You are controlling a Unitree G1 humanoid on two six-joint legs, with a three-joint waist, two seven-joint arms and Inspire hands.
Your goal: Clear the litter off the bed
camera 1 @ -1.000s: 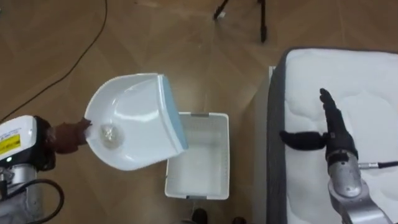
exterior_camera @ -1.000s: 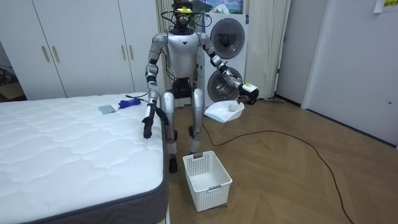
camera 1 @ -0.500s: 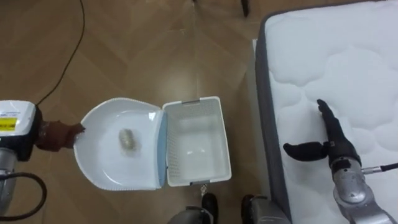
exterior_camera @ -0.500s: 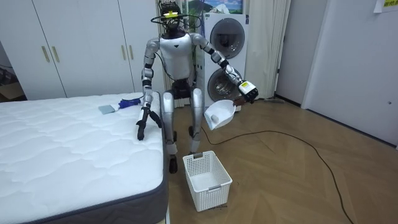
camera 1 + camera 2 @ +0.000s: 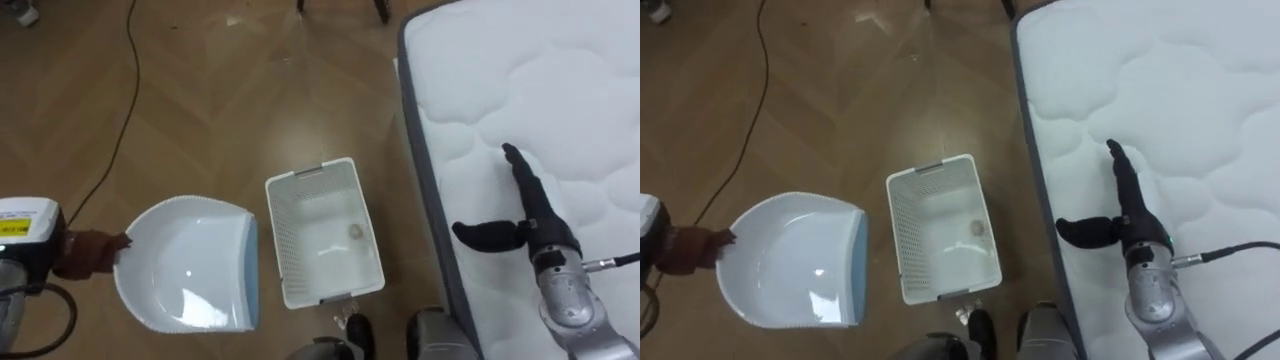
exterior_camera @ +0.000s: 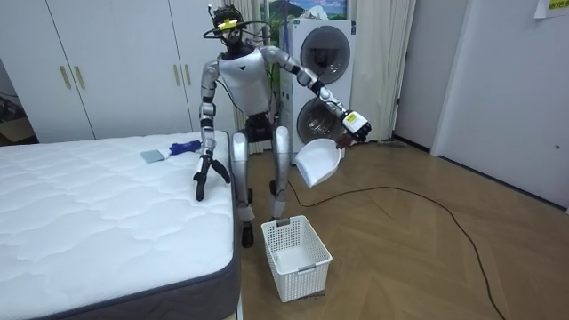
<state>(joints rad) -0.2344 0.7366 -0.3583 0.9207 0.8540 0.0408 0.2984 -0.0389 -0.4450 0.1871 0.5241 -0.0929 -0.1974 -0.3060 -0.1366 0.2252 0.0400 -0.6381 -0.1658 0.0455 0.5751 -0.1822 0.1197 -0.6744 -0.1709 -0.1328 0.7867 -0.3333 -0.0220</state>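
The left hand (image 5: 88,252) grasped the white dustpan (image 5: 190,277) left of the basket (image 5: 283,255), which held a small wad (image 5: 354,231); the right hand (image 5: 530,215) rested released, fingers straight, on the mattress (image 5: 560,90).

You have bright, even room light here, with no hard shadows. Around your right hand (image 5: 540,235) the white mattress (image 5: 560,90) reads very bright, and only faint, soft shading picks out its quilting. Just beside your left hand (image 5: 90,252) the dustpan (image 5: 190,275) carries a small glare spot on its glossy inside. Well ahead of that hand the wood floor (image 5: 220,100) has a pale sheen. The basket (image 5: 320,240) between your hands casts barely any shadow.
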